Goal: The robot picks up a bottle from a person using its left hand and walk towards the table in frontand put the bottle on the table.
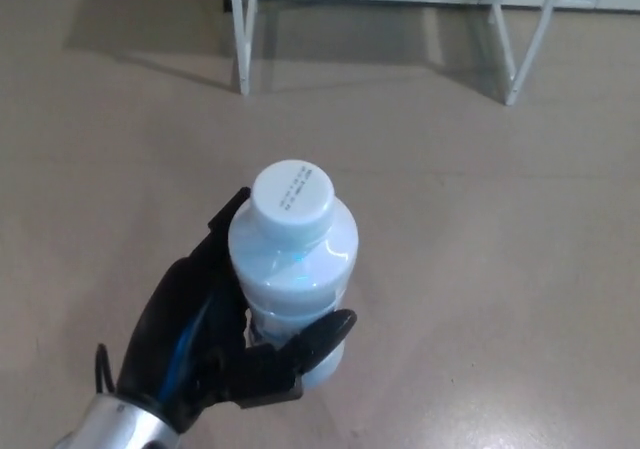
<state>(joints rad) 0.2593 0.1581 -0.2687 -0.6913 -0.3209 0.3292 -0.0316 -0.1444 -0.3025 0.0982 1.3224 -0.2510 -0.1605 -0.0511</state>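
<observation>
**Head view, carrying stage.** Your left hand point(195, 344) enters from the lower left and is closed around the bottle point(293, 269), pinching its lower body. One black finger point(322, 331) wraps across the near side, and the others press against the bottle's left and far side.

The grip sits low, so the white cap point(293, 201) and the shoulder of the bottle stand clear above the hand and face the camera. The bottle is held upright, which is probably the posture it needs to be stood down without a turn of the wrist. It hangs in the air above the bare floor point(500, 269), touching nothing but the hand.

At the top edge you see two white table legs point(241, 39) (the tabletop itself lies outside the frame), well apart from the bottle. From this, judge that the handover is done, the walk has ground to cover, and the placing is not yet begun. Your right hand does not show, and no person shows either.
</observation>
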